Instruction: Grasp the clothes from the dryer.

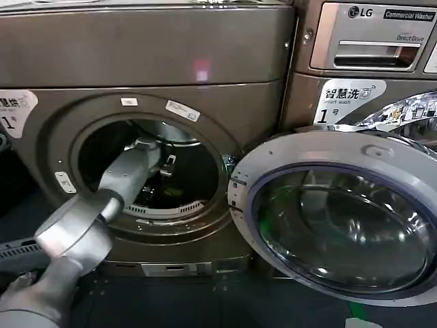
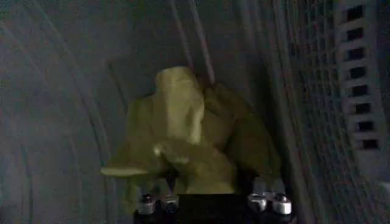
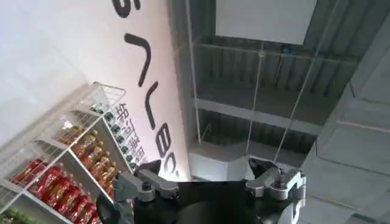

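Here your left pincer (image 2: 210, 204) sits deep inside the dryer (image 1: 147, 68), fingers spread wide astride the clothes (image 2: 189, 137) on the drum floor, placed to close; the right pincer (image 3: 210, 189) idles open, aimed ceilingward.

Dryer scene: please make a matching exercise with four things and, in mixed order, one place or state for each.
Things:
1. clothes
2. left gripper
3. dryer door
4. right gripper

Places or states:
A. swung open to the right
B. points toward a ceiling and a shelf of bottles
C. yellow-green heap inside the drum
D. reached into the drum, at the fabric

Pairs: 1-C, 2-D, 3-A, 4-B
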Available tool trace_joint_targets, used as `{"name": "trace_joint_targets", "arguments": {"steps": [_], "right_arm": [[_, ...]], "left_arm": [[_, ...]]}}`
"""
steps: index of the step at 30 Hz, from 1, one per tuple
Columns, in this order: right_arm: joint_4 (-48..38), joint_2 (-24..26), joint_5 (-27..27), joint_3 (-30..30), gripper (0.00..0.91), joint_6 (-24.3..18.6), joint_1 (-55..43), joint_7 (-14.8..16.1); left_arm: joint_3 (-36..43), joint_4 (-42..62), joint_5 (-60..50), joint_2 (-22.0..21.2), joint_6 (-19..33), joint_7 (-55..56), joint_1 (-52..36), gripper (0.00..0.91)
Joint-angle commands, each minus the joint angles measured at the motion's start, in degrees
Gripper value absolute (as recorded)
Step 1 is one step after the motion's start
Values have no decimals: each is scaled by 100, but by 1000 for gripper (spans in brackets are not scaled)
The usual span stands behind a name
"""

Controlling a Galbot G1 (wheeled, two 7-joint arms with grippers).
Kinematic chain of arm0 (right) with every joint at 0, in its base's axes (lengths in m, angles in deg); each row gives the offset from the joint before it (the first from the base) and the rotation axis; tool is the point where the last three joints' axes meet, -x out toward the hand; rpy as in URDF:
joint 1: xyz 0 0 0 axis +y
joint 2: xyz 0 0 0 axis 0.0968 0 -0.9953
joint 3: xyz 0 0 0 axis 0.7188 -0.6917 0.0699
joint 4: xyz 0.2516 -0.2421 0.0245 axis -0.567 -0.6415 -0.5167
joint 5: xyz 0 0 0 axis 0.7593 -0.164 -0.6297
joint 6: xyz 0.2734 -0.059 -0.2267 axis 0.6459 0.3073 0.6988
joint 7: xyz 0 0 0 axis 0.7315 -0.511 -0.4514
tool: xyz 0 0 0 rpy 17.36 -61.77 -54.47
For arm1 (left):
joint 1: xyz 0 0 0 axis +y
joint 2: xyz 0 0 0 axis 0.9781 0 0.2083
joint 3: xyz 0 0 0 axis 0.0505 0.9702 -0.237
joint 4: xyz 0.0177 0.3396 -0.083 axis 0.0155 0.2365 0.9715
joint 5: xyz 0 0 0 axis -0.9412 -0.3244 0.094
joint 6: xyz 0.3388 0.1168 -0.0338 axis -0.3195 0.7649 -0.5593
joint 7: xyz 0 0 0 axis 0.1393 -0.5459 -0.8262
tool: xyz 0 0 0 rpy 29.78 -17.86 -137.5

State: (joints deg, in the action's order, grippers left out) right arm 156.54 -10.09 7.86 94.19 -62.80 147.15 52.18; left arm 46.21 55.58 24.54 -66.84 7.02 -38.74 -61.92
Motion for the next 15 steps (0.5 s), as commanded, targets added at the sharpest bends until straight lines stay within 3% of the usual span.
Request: {"name": "trace_joint_targets", "arguments": {"steps": [1, 8, 15], "right_arm": [[5, -10, -9, -10, 907, -2, -12, 0], [8, -35, -3, -2, 907, -10, -5, 1], [19, -54, 5, 1, 907, -14, 7, 4]], "left_arm": [[70, 46, 51, 13, 6, -29, -9, 0], [53, 56, 330, 37, 7, 34, -15, 0], [-134, -42, 1198, 88, -257, 825, 115, 0]]}}
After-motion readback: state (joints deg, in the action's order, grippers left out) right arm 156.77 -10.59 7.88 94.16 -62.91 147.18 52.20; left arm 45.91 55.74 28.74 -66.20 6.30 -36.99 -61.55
